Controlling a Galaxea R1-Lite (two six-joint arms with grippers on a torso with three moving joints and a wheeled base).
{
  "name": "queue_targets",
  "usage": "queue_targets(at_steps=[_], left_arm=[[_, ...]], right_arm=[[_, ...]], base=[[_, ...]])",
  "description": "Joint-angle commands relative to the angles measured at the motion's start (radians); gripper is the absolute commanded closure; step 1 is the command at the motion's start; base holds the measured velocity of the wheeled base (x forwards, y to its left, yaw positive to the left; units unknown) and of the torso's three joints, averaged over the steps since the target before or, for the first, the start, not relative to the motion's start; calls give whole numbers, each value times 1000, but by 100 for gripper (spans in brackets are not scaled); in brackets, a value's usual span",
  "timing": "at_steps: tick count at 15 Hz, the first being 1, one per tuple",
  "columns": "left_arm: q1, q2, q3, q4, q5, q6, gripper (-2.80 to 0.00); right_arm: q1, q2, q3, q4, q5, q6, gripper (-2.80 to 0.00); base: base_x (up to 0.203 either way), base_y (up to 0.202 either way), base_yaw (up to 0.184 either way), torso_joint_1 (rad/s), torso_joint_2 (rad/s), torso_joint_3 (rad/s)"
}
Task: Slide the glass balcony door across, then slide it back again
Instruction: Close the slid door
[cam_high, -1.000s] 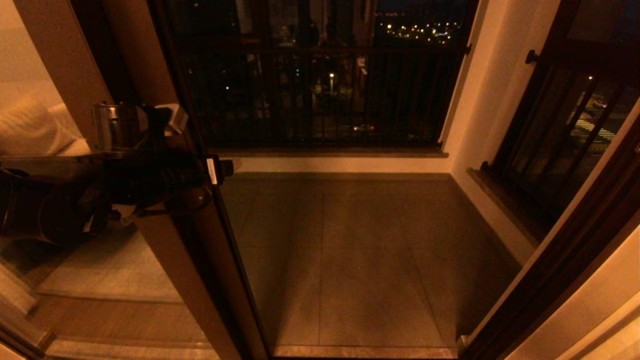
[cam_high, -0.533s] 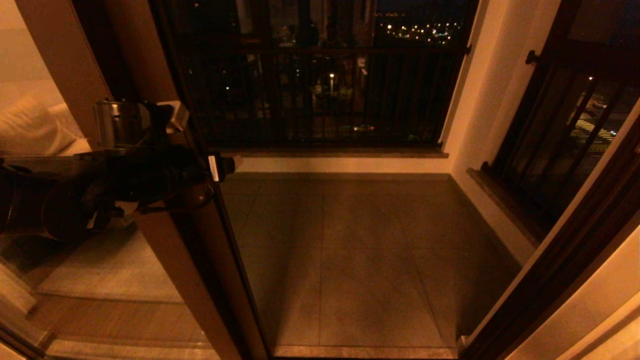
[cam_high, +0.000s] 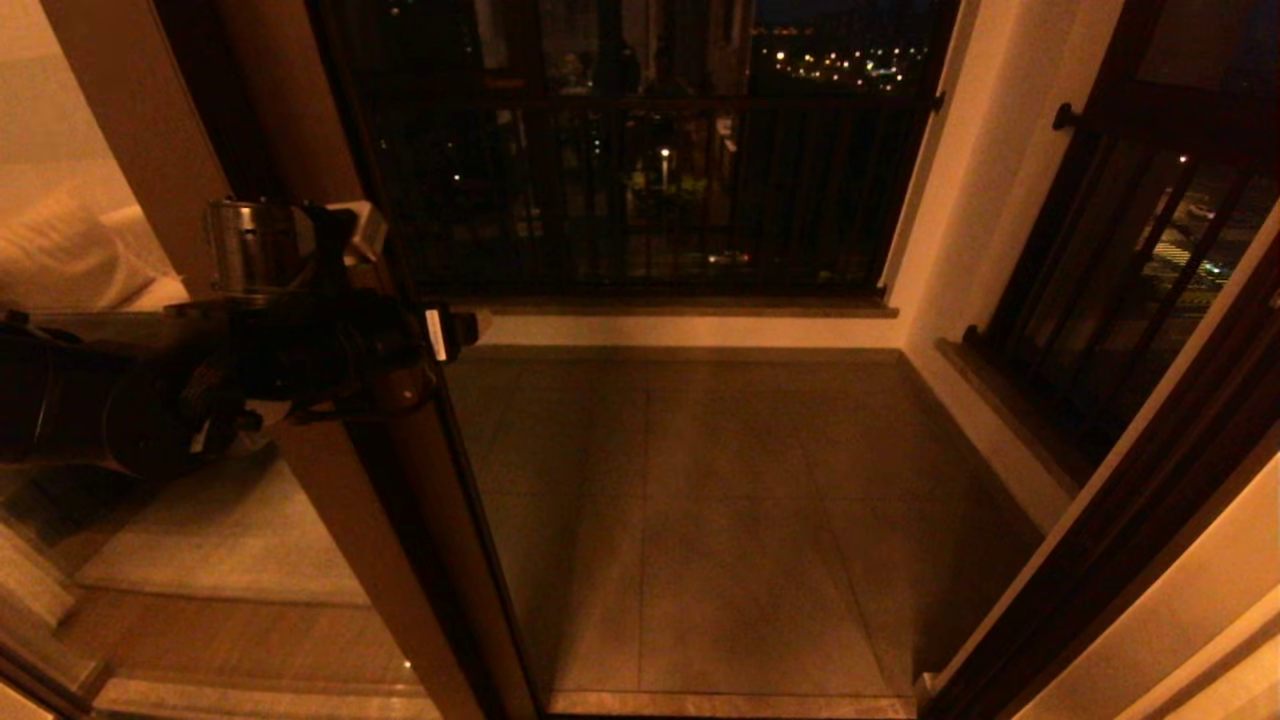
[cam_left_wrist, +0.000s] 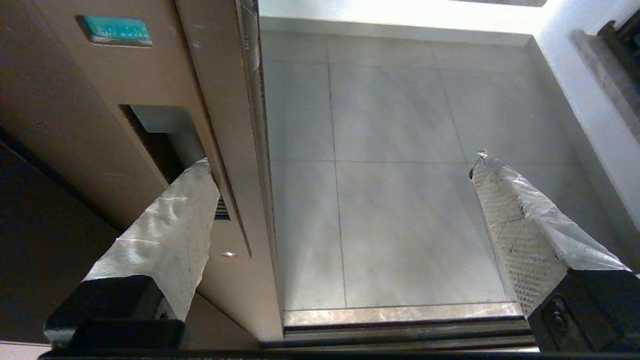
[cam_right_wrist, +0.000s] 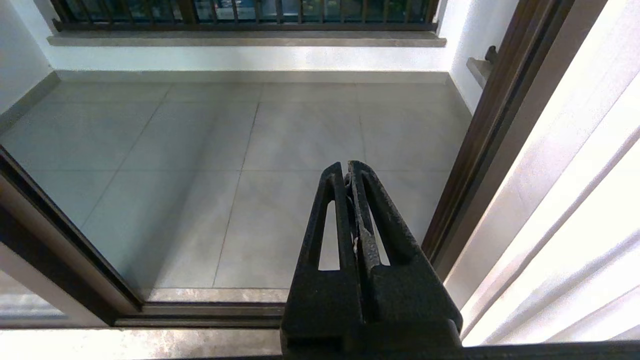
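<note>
The glass balcony door (cam_high: 400, 500) stands at the left of the head view, its brown stile (cam_left_wrist: 220, 100) bordering a wide open doorway. My left gripper (cam_high: 440, 335) is at the stile at mid height. In the left wrist view the left gripper (cam_left_wrist: 341, 159) is open and straddles the stile's edge. One taped finger (cam_left_wrist: 170, 220) reaches into the recessed handle (cam_left_wrist: 160, 130); the other finger (cam_left_wrist: 515, 210) hangs over the balcony floor. The frosted band is out of view. My right gripper (cam_right_wrist: 347, 167) is shut and empty, low near the threshold.
Grey tiled balcony floor (cam_high: 720, 500) lies beyond the doorway, bounded by dark railings (cam_high: 640, 180). The brown door jamb (cam_high: 1130, 500) runs down the right side. The floor track (cam_left_wrist: 400, 330) crosses the threshold. A white curtain (cam_right_wrist: 575, 150) is beside the right gripper.
The left gripper and the door stile have shifted a little to the right. Nothing else has moved.
</note>
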Motion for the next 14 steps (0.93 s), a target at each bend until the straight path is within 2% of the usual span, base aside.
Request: queue_targets(at_steps=[1, 7, 10, 14], left_arm=[[-13, 7, -3, -6, -5, -1, -280], [-46, 8, -12, -6, -4, 1, -280], [-59, 25, -32, -6, 35, 1, -280], [-69, 30, -35, -6, 36, 2, -280]], right_arm=[[0, -2, 2, 0, 0, -1, 0], [0, -2, 2, 0, 0, -1, 0], [0, -2, 2, 0, 0, -1, 0], [0, -2, 2, 0, 0, -1, 0]], base=[[0, 0, 0, 0, 0, 0], [0, 0, 0, 0, 0, 0], [0, 0, 0, 0, 0, 0], [0, 0, 0, 0, 0, 0]])
